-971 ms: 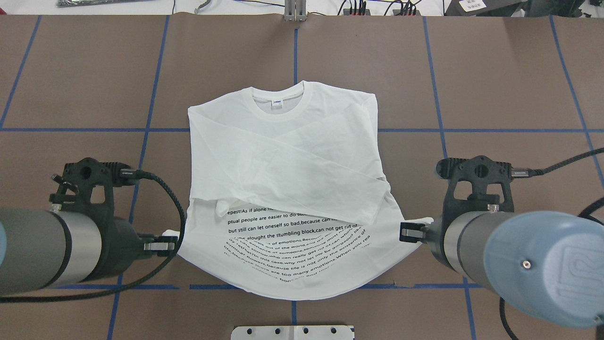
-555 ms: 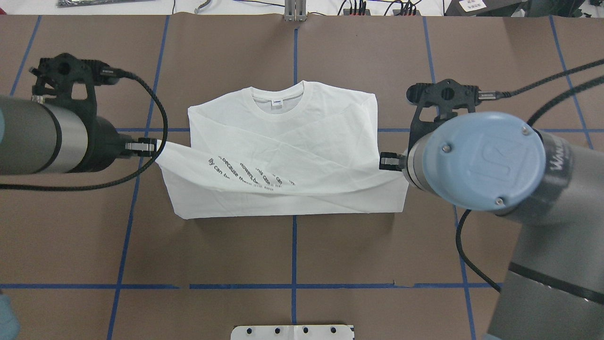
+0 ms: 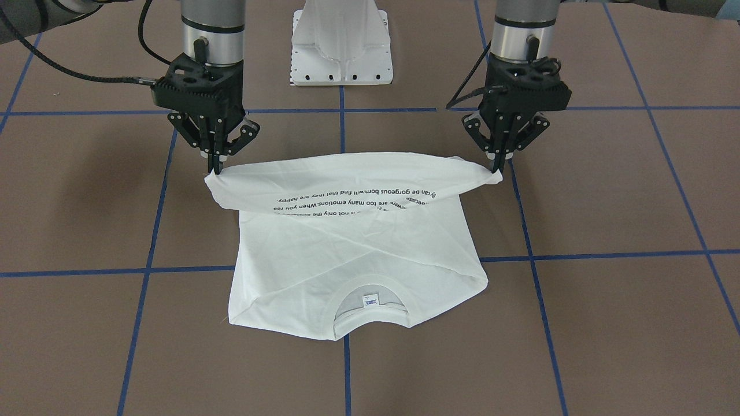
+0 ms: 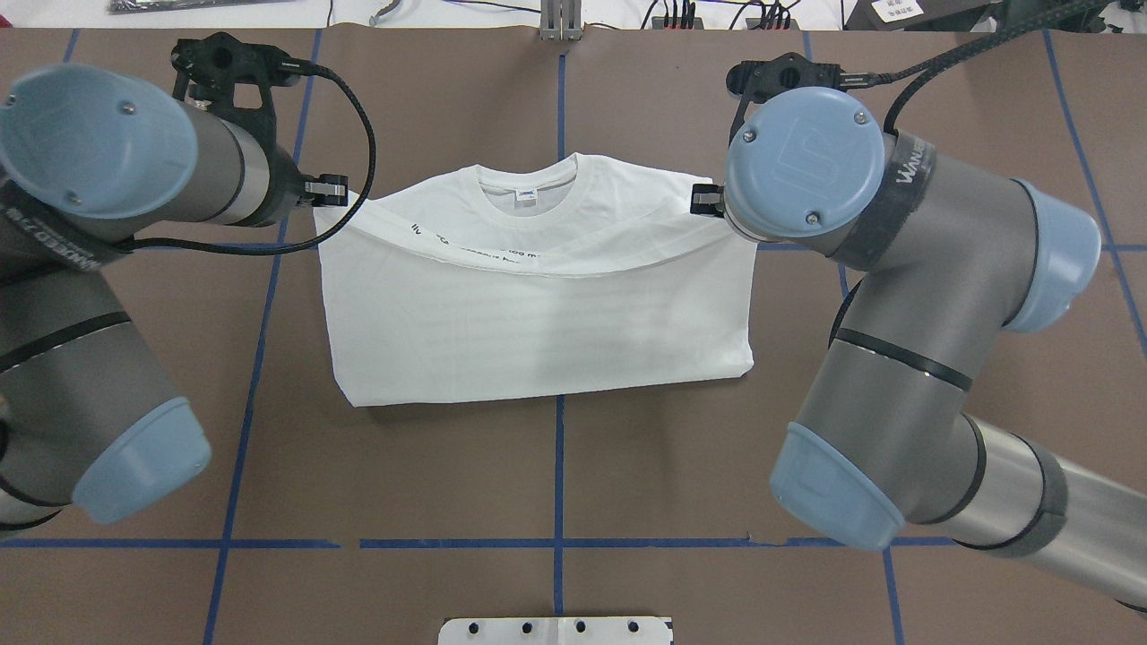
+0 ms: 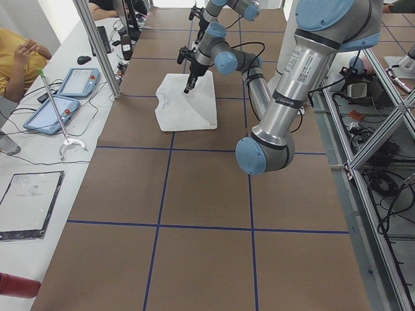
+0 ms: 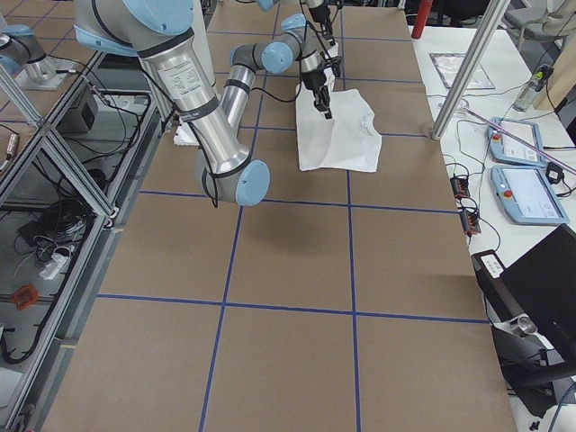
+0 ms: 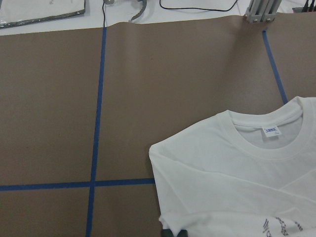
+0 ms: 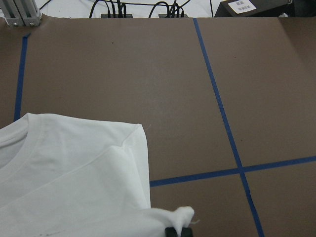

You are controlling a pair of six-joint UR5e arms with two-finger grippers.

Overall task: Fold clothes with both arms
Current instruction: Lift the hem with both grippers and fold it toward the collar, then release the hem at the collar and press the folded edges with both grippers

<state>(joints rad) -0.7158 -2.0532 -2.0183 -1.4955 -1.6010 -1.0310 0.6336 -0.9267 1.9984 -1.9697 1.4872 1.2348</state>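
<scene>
While both arms swung away from the robot, the white long-sleeved cotton T-shirt (image 4: 538, 322) with its block of small black text was doubled over. A second earlier its bottom hem had been pinched at the near edge of the garment with the print facing up. Now that hem (image 3: 352, 173) hung as a taut, slightly sagging band over the shoulder line, just short of the round ribbed collar (image 4: 529, 184), with the lettering showing upside down on its underside. The black two-finger left gripper (image 3: 496, 167) was clenched on the hem's left corner. The matching right gripper (image 3: 215, 169) was clamped on the right corner, and both corners were lifted clear of the cloth beneath. A straight new crease (image 4: 538, 392) formed the near edge of the T-shirt, which lay in the middle of the table, straddling the central blue line.

By the look of it, the bottom-to-top fold was almost made. What remained was to set the hem down squarely below the collar and let go.

The brown paper-covered table (image 4: 717, 466) was marked into squares with blue tape (image 4: 560, 466), and the white metal base block (image 3: 341, 40) sat at its near edge. Along the far side ran a white bench with grey tablet-like control pendants (image 5: 78, 82), loose cables and upright aluminium posts (image 5: 97, 45). A person in a yellow top (image 5: 16, 55) sat there.
</scene>
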